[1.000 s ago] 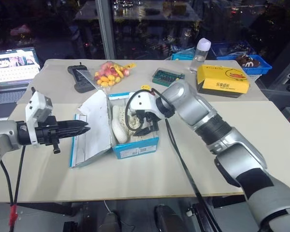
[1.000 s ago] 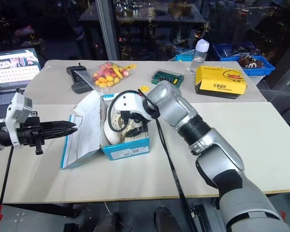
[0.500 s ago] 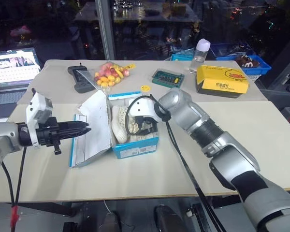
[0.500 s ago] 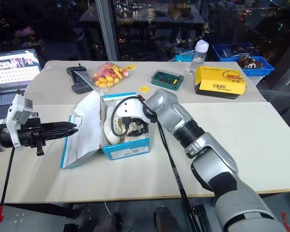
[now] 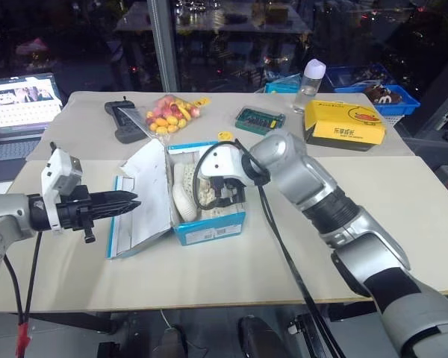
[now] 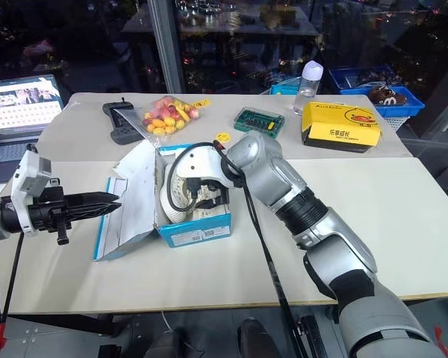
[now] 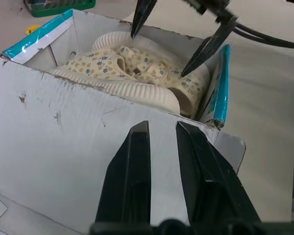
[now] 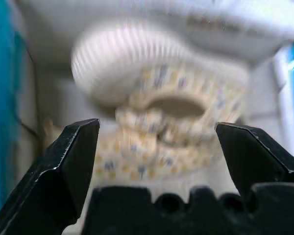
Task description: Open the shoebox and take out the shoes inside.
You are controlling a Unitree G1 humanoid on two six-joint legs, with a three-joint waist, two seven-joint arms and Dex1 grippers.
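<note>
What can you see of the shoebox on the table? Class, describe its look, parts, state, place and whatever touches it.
The shoebox is bright blue cardboard with a white inside, standing open on the pale table. Its hinged lid is swung out toward the robot's left, scuffed inner face showing. A white label sits on the front wall. The cream shoes lie inside. The shut left gripper is at the lid; the open right gripper hangs over the shoes.
</note>
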